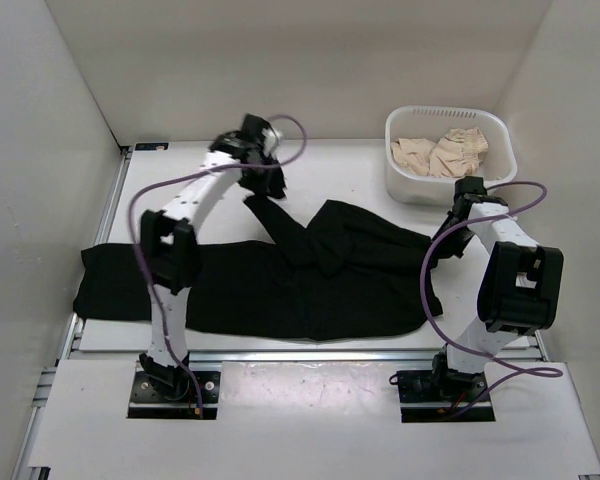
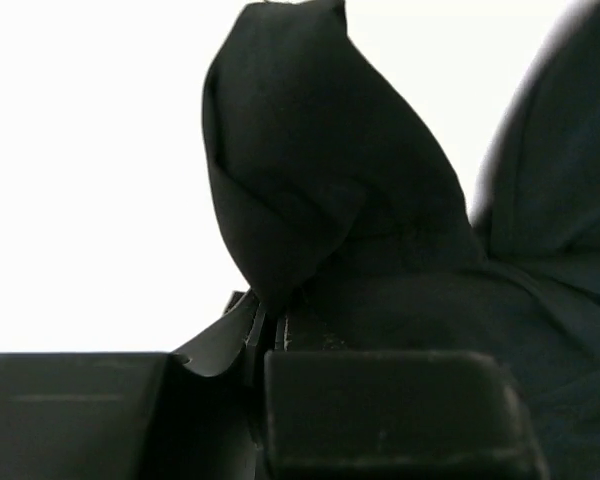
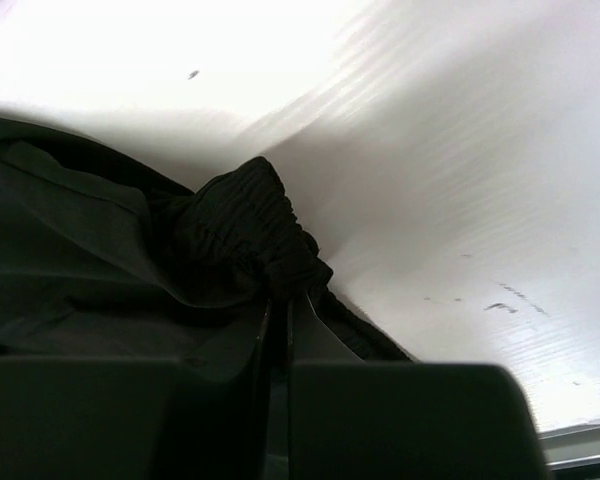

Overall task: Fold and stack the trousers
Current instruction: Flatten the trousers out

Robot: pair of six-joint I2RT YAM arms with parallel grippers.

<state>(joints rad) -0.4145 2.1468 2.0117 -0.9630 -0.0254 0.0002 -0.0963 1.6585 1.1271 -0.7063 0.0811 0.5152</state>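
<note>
Both jaws are clamped on the trousers [image 1: 280, 290] spread across mid-frame: left gripper [image 1: 265, 197] pinching a raised leg end, right gripper [image 1: 448, 248] the waistband. Carry your leg across level, keeping fabric taut.

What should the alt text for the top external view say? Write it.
Black trousers lie spread across a white table, the left gripper pinching up a fold at the far side and the right gripper clamped on their right end. A white basket holding beige cloth stands at the far right.
</note>
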